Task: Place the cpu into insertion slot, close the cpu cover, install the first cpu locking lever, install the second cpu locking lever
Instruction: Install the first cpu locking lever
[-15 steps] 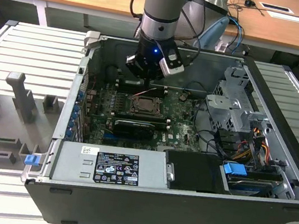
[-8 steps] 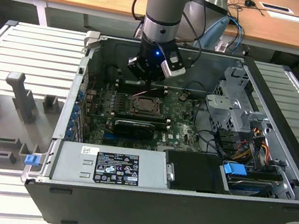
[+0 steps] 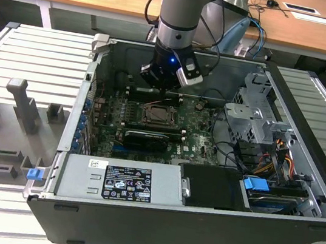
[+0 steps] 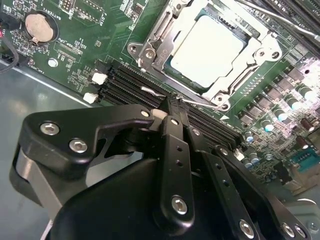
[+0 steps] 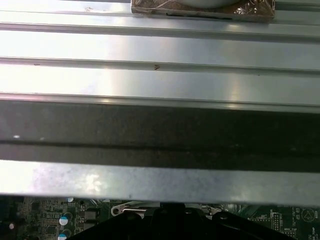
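Note:
In the second wrist view the cpu lies flat in the insertion slot, its pale metal face up. The silvery cpu cover is folded down around it. A thin wire locking lever runs along the socket's side that faces the memory slots. My gripper is shut, its black fingertips meeting right at this lever; whether they pinch it I cannot tell. In the exterior view the gripper hangs inside the open computer case, just behind the socket.
Black memory slots lie between gripper and socket. A coin battery sits on the green board. The case holds a power supply, a black card and a drive cage. Grey fixtures stand at the exterior view's left.

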{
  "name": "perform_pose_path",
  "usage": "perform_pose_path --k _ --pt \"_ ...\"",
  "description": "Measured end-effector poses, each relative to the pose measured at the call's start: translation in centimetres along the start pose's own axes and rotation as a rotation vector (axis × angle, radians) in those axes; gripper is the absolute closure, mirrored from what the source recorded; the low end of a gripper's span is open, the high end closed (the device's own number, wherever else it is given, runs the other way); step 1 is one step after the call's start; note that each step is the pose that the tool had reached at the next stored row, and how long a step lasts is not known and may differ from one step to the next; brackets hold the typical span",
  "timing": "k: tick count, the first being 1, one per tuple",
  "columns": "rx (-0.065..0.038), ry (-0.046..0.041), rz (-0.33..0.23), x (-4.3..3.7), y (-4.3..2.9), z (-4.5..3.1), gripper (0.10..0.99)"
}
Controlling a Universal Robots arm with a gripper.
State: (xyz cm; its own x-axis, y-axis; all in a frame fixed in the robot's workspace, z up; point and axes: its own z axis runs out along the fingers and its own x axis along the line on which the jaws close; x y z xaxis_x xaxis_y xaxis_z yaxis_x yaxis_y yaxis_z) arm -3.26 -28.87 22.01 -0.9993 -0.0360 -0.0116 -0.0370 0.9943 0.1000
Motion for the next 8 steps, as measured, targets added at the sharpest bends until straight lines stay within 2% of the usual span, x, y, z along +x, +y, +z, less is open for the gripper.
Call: perform_pose_path --k 8 --pt "0.000 0.0000 0.000 -0.02 -0.03 0.28 0.980"
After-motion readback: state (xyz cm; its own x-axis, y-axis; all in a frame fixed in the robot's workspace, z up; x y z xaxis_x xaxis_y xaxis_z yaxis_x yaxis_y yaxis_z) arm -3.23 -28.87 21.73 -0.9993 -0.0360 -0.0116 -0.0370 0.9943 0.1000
